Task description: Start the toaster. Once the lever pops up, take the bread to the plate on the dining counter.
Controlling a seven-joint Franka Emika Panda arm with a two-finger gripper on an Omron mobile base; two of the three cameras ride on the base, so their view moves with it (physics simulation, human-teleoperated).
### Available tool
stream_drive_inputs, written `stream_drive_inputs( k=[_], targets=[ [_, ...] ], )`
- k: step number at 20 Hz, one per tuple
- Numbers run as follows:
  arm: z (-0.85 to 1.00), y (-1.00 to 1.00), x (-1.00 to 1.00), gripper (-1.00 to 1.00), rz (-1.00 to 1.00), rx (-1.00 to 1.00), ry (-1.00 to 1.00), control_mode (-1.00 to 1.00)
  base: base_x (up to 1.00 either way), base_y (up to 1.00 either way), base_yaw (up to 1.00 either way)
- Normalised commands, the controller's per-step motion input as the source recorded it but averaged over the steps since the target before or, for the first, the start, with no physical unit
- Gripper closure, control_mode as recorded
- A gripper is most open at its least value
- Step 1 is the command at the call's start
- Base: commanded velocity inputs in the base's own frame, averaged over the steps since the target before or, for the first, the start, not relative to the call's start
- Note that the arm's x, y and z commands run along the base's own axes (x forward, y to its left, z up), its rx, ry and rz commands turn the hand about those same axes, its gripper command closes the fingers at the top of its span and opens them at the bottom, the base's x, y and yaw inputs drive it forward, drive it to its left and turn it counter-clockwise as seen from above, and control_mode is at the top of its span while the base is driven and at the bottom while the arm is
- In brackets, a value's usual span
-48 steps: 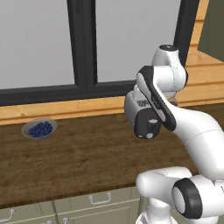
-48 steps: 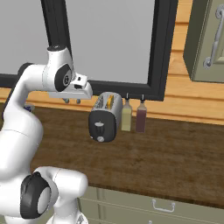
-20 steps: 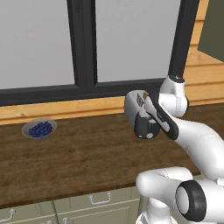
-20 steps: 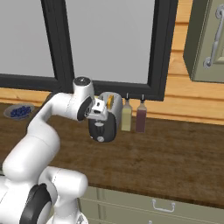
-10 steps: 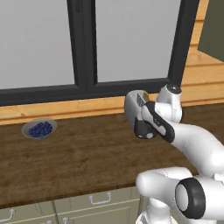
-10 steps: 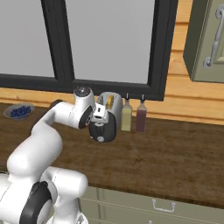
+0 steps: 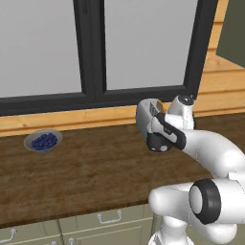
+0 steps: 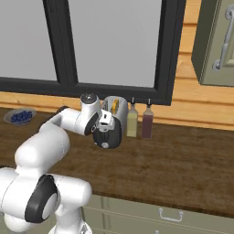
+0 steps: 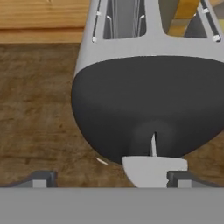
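The silver-grey toaster (image 7: 143,116) (image 8: 119,111) stands on a brown wood counter under the window. In the hand view its black end panel (image 9: 148,100) is close up, with a pale lever (image 9: 153,169) at its lower edge. The tan bread (image 9: 186,14) stands in one top slot. My gripper (image 9: 111,179) (image 8: 105,124) (image 7: 160,127) is open and presses close against that black end, its fingertips (image 9: 42,179) on either side of the lever's height and nothing between them. The plate and the dining counter are out of view.
Two bottles (image 8: 132,124) (image 8: 147,122) stand just right of the toaster against the wall. A grey bowl of blue berries (image 7: 43,141) (image 8: 19,116) sits far left on the counter. A green wall cabinet (image 8: 218,41) hangs at upper right. Drawers (image 7: 107,217) run below the counter edge.
The arm has swung down and in from above the counter, bringing the hand to the toaster's black end. The jaws have stayed open. The toaster and bowl have not moved.
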Motion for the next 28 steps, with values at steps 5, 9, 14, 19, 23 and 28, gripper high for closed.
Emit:
stream_drive_inputs(
  k=[5,9,14,19,23,28],
  targets=[
    [-0.46,0.0,0.04,-1.0,0.0,0.0,0.0,-1.0,0.0,0.0,0.0],
    [-0.57,0.0,0.0,-1.0,0.0,0.0,0.0,-1.0,0.0,0.0,0.0],
    [-0.86,0.0,-0.1,-1.0,-0.01,0.0,0.03,-1.0,0.0,0.0,0.0],
    [-0.4,-0.05,-0.2,-1.0,-0.05,0.01,0.0,-1.0,0.0,0.0,0.0],
    [0.99,-0.49,-1.0,-1.0,-0.13,0.02,-0.34,-1.0,0.0,0.0,0.0],
    [1.0,-0.28,-0.73,-1.0,-0.01,-0.01,-0.24,-1.0,0.0,0.0,0.0]
  ],
)
